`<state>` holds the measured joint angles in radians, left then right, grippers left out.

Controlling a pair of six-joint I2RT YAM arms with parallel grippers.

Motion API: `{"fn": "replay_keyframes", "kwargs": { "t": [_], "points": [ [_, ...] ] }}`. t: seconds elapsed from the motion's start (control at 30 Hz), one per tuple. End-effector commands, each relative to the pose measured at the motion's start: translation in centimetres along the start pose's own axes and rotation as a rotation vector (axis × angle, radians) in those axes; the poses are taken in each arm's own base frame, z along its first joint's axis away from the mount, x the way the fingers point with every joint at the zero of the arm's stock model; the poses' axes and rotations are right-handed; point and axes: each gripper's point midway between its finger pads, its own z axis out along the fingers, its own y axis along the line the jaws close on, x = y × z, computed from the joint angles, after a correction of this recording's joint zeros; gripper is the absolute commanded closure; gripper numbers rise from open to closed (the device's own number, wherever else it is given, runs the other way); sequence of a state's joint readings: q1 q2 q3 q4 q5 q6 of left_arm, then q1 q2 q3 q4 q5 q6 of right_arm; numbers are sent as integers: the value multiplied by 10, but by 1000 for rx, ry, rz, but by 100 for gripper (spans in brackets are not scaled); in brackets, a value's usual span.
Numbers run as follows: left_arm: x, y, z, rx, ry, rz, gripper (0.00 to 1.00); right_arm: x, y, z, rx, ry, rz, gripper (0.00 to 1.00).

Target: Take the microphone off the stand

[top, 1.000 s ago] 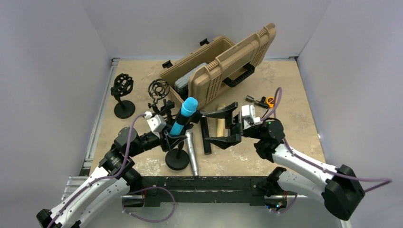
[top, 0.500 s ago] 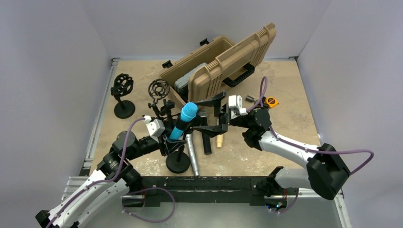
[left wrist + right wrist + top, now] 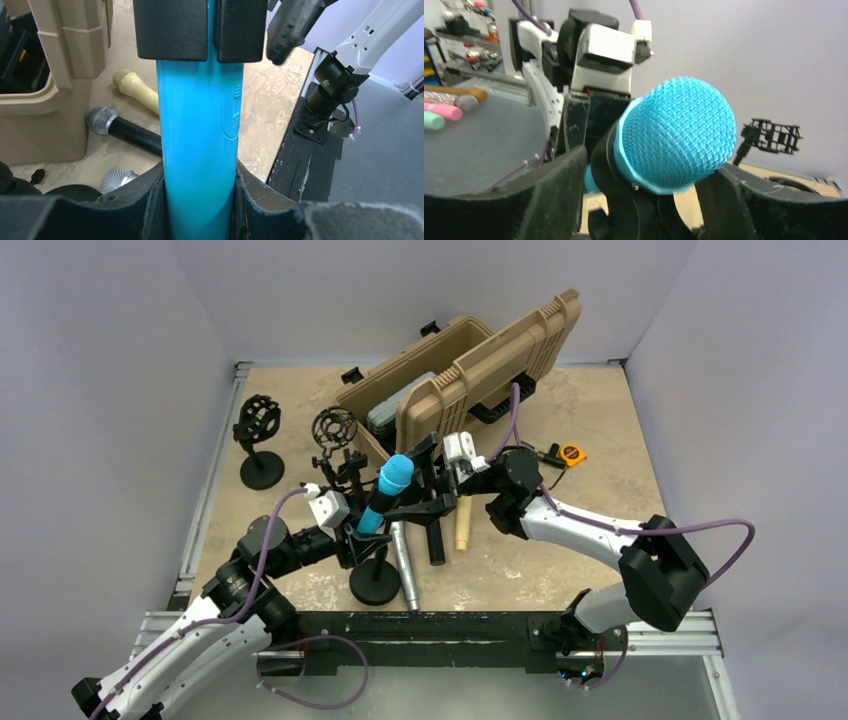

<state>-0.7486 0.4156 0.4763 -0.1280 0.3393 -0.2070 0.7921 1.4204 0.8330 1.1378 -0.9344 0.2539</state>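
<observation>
Blue microphone (image 3: 386,492) sitting tilted in the clip of its black stand (image 3: 374,582), left gripper (image 3: 360,535) clamping the lower body just below the clip, right gripper (image 3: 422,480) hanging spread wide around the mesh head, tan case (image 3: 470,365) standing open behind.

Our left arm stretches from the near left toward the middle, left gripper (image 3: 364,531) clamped on the microphone (image 3: 394,478). Our right arm folds leftward, right gripper (image 3: 424,480) spread wide, touching nothing.
</observation>
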Motion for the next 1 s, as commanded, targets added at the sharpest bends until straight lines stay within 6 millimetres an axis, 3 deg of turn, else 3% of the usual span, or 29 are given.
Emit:
{"fn": "replay_keyframes", "kwargs": {
  "t": [0.0,0.27,0.53,0.7,0.97],
  "points": [
    [-22,4,-3,-40,-42,28,97,-29,-5,12,18,-71,-4,32],
    [-22,10,-5,-85,-30,11,86,-42,-9,7,90,-151,18,69],
    [-20,17,-5,-128,-8,-11,72,-44,-7,5,92,-180,13,95],
    [-23,25,-9,-193,2,-36,51,-53,-11,3,124,-198,-36,100],
    [-51,23,-38,-244,-24,17,17,-57,-30,8,219,-171,-116,100]
  ]
}}
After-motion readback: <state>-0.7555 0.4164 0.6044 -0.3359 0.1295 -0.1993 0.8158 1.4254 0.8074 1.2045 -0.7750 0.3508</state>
